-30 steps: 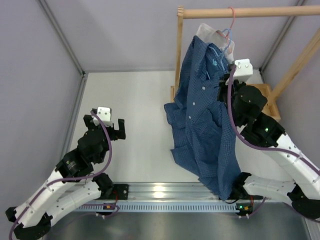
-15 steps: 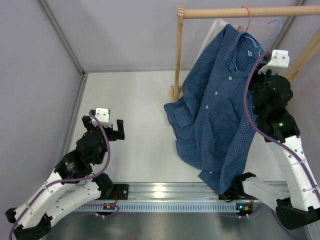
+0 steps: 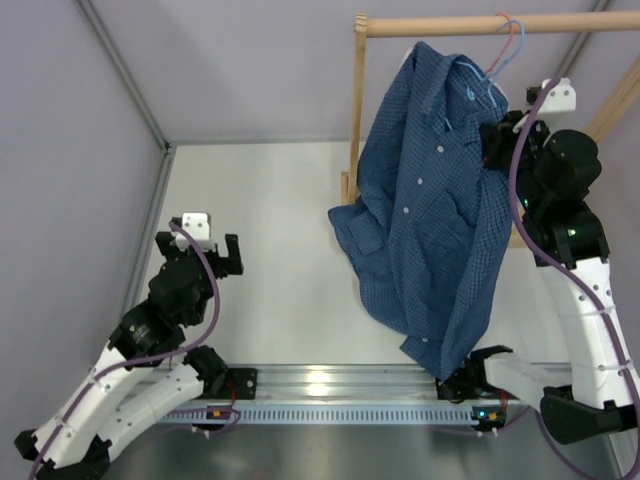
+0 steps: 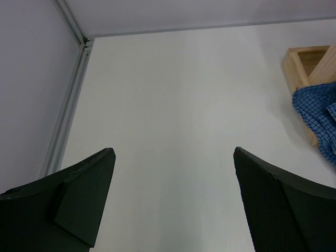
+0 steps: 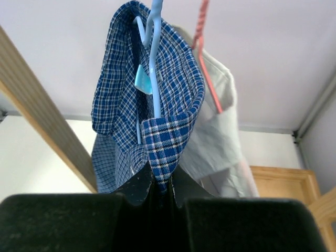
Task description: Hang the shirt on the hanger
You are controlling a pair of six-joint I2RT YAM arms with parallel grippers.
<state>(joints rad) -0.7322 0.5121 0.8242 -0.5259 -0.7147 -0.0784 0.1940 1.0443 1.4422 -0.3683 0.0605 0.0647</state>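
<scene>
Left end effector, spread wide and empty, hovers over the tabletop, well apart from the work. Right end effector, pinched shut on the collar of the shirt, belongs to the nearer arm. The hanger rises directly above it, long axis upright, hook near the wooden rail.

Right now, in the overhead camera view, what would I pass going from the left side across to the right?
left gripper, open over the bare table → shirt, hanging from the right gripper → right gripper, shut on the shirt at its collar. The hangers and the wooden rack overlap the shirt, so they are left out.
</scene>
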